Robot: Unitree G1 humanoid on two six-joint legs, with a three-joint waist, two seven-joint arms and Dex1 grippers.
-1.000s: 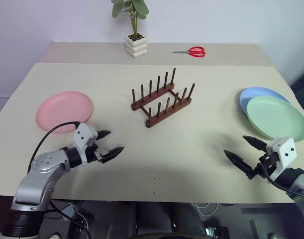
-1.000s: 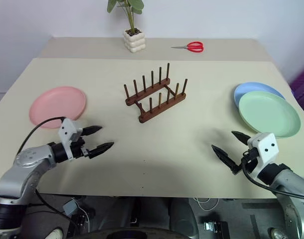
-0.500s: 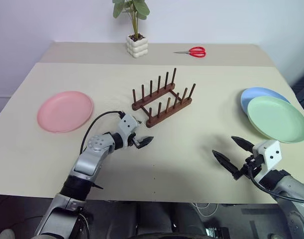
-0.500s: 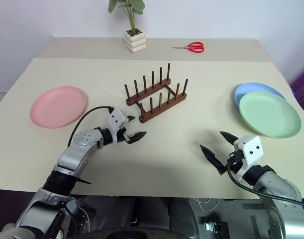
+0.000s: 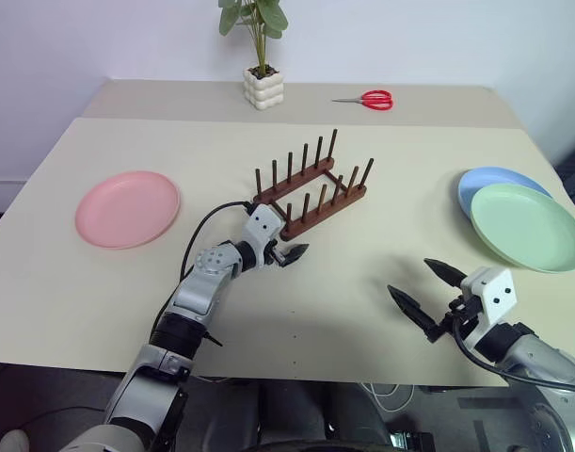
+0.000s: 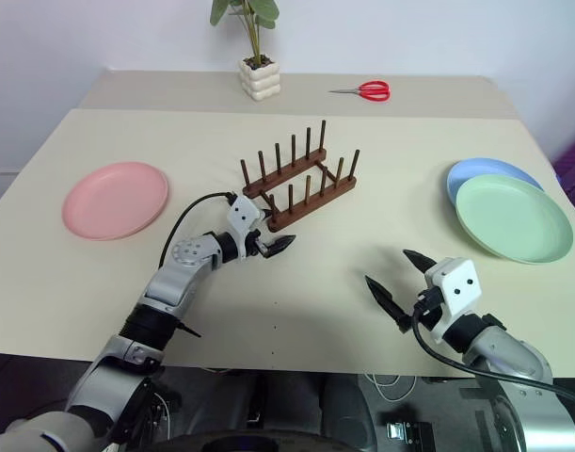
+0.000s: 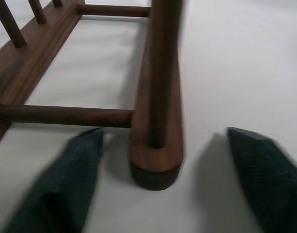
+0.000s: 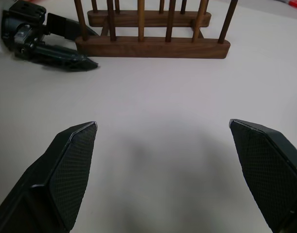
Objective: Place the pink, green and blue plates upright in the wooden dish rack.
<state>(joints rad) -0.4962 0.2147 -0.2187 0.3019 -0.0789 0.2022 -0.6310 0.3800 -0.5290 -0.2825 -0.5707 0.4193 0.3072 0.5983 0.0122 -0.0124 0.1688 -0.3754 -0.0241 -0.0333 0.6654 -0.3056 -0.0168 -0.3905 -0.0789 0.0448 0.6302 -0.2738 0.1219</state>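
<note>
The wooden dish rack point(image 5: 311, 193) stands mid-table with nothing in its pegs. The pink plate point(image 5: 127, 208) lies flat at the left. At the right the green plate point(image 5: 527, 226) lies on top of the blue plate point(image 5: 485, 179), covering most of it. My left gripper point(image 5: 289, 252) is at the rack's near left end. In the left wrist view its fingers point(image 7: 80, 160) stand apart on either side of the front rail's end point(image 7: 155, 160), with a gap on each side. My right gripper point(image 5: 410, 278) hovers open near the front edge, short of the stacked plates, holding nothing.
A potted plant point(image 5: 263, 87) and red scissors point(image 5: 367, 98) sit at the back of the table. Bare tabletop point(image 5: 362, 273) lies between the two grippers and in front of the rack.
My left arm has swung right and forward from beside the pink plate to the rack's near end, and its fingers have narrowed. The right gripper has drifted slightly left.
</note>
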